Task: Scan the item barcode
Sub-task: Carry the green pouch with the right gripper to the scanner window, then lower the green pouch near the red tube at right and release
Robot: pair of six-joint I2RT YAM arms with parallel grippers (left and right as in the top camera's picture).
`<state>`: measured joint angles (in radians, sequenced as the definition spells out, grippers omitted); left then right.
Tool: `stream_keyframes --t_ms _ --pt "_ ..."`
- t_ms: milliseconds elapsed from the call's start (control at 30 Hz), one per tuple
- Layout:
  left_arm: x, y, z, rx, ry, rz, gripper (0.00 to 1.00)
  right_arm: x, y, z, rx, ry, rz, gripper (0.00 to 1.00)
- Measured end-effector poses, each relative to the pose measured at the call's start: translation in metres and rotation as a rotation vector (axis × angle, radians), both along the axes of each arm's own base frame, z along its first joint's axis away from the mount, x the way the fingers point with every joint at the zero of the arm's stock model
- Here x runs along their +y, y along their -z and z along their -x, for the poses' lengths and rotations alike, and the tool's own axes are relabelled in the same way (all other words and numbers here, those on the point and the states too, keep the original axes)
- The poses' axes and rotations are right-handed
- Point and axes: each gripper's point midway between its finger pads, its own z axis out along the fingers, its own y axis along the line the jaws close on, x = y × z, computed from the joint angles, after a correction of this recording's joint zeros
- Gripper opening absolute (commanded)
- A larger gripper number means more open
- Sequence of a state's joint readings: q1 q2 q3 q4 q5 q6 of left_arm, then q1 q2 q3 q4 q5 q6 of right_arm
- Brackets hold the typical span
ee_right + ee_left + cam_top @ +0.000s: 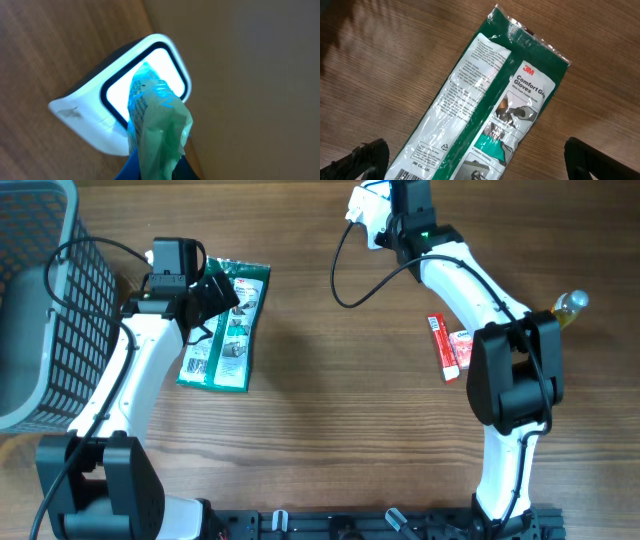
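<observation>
Facing the scanner (pixel 87 120): packet (pixel 160 125) in right gripper (pixel 393 222)

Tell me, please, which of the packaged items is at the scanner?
The blue-green packet, held by the right gripper before the lit window of the white scanner. The green gloves packet lies beneath the open left gripper; the red box lies apart.

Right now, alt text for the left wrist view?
A green-and-white 3M Comfort Grip Gloves package lies diagonally on the wooden table. The open left claw hovers above it, black fingertips at the bottom corners.
</observation>
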<state>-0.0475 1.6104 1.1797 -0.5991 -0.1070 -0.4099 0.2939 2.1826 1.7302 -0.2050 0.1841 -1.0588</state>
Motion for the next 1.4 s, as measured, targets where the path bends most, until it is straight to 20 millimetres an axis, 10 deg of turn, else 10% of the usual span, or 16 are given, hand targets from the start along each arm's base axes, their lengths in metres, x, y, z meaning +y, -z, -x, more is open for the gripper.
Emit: stream_keyframes --t_ms 200,333,500,667,700,1033,1067,1167,1400 --pt "0.000 0.000 0.000 0.001 0.000 0.000 1.00 -0.003 -0.032 0.017 0.015 0.079 -0.122 0.04" --pt "0.000 0.000 0.000 0.000 0.000 0.000 1.00 -0.002 -0.074 0.103 0.261 0.094 -0.276 0.04" --pt "0.000 0.000 0.000 0.001 -0.002 0.002 1.00 -0.003 -0.014 0.237 0.890 0.285 -0.371 0.04" --pt "0.000 0.000 0.000 0.000 -0.003 0.002 1.00 -0.009 0.021 0.288 1.109 0.439 -0.381 0.28" --pt "0.000 0.000 0.000 0.000 -0.003 0.002 1.00 -0.009 0.030 0.292 1.122 0.455 -0.382 0.73" --pt "0.000 0.000 0.000 0.000 -0.003 0.002 1.00 -0.013 0.053 0.208 0.730 0.805 -0.635 1.00" --pt "0.000 0.000 0.000 0.001 -0.003 0.002 1.00 -0.003 0.053 0.212 0.756 0.828 -0.678 1.00" --pt "0.000 0.000 0.000 0.001 -0.003 0.002 1.00 0.035 0.049 0.234 0.911 0.881 -0.812 0.24" --pt "0.000 0.000 0.000 0.000 -0.003 0.002 1.00 0.028 0.057 0.289 1.038 1.292 -0.774 0.29"
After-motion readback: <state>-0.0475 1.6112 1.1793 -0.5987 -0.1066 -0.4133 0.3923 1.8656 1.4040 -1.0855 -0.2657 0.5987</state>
